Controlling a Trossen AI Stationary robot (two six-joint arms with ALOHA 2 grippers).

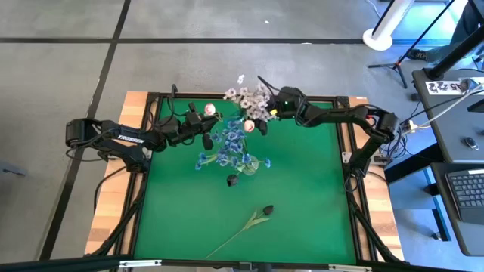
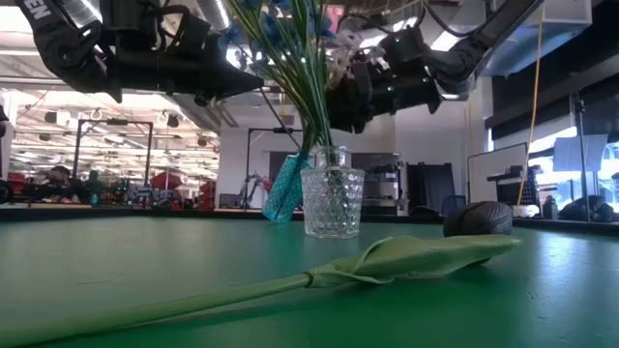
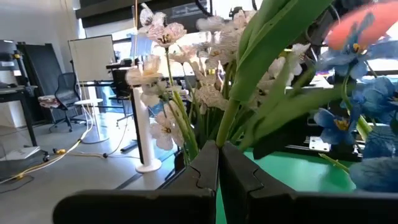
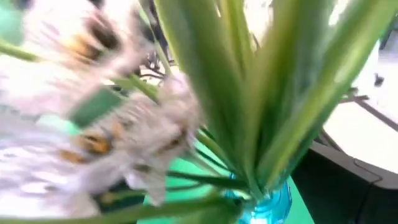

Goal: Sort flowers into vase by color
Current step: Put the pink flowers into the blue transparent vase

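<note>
A clear glass vase (image 2: pixel 332 201) stands near the middle of my green worktop (image 1: pixel 302 211), and a blue vase (image 2: pixel 285 188) leans just behind it. Blue flowers (image 1: pixel 227 140) fan out over the clear vase; white flowers (image 1: pixel 249 97) crowd the far edge, right in front of my right arm. Two pink tulips (image 1: pixel 210 110) show among the blooms between my arms. A near-black tulip (image 1: pixel 266 209) lies flat on the near part of the worktop, its long stalk running toward the front edge, well apart from both vases. A second dark tulip head (image 1: pixel 234 180) sits close to the clear vase.

The black frame rail (image 1: pixel 352 151) borders the worktop on the right. The near half of the green surface is open apart from the lying tulip; the far half is thick with stalks and blossoms.

My left end effector (image 3: pixel 217 163) is pressed together on a green stalk (image 3: pixel 245 81), held above the worktop beside the blue flowers. My right end effector (image 1: pixel 261 121) stands spread wide at the white flowers; its own view is filled with green stalks and the blue vase's mouth, and I cannot tell whether the fingers touch any of them.
</note>
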